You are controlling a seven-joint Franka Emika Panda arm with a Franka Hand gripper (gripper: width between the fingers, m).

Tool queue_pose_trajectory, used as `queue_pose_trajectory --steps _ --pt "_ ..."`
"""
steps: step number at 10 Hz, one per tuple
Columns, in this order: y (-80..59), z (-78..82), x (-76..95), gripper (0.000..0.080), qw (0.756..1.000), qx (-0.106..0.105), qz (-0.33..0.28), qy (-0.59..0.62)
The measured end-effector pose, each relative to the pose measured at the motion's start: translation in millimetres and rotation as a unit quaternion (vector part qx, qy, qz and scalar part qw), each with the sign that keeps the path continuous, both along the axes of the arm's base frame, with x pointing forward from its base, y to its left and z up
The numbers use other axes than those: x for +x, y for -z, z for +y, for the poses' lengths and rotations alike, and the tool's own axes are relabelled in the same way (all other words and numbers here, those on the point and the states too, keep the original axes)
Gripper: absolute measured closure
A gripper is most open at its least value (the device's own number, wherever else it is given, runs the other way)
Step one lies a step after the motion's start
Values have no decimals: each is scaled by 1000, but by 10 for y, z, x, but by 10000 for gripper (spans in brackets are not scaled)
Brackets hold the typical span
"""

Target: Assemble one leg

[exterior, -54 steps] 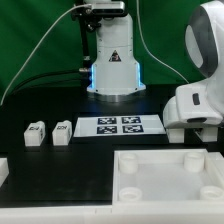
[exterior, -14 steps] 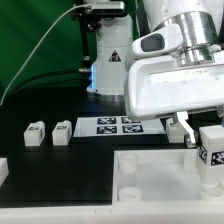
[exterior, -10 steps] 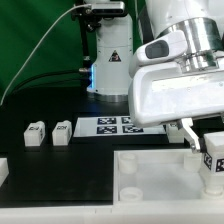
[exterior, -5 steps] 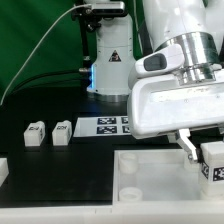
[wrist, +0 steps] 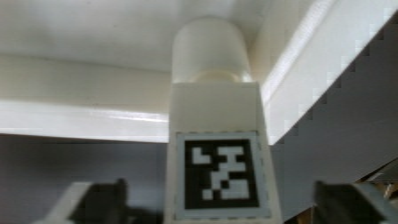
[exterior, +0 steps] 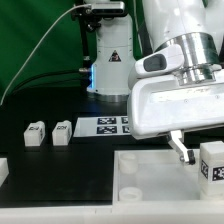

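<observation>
At the exterior view's right edge, low in the frame, the leg (exterior: 211,165) stands upright with its black-and-white tag facing the camera, just above the right part of the big white tray (exterior: 150,175), which fills the bottom of the frame. In the wrist view the gripper (wrist: 222,203) has the leg between its two dark fingers (wrist: 98,200); the jaws are open, with a finger on either side of the leg, not pinching it. The rounded end of the leg points down into a corner socket of the tray. At the exterior view's left, two small white posts (exterior: 35,133) stand side by side on the black table (exterior: 60,160), well apart from the tray. The marker board (exterior: 120,125) lies in the middle, in front of the robot base (exterior: 112,60)
</observation>
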State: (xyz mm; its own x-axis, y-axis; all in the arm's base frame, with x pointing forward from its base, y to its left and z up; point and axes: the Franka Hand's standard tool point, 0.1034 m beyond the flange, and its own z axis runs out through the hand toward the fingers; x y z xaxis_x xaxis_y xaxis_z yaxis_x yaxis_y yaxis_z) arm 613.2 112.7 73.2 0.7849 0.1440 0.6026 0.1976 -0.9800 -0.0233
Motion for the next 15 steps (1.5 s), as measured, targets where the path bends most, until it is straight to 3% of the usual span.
queue_pose_trajectory --steps 2,4,5,8,10,11,15 --pt "0 0 0 155 1000 0 0 0" --pt "0 0 0 151 1000 0 0 0" --pt "80 11 -53 151 1000 0 25 -4" --pt "109 36 -83 151 998 1 56 -9" --pt "-144 32 -4 151 997 2 80 -12" --pt "-154 44 -28 150 993 4 114 -14" --pt "-154 44 -28 151 993 4 114 -14"
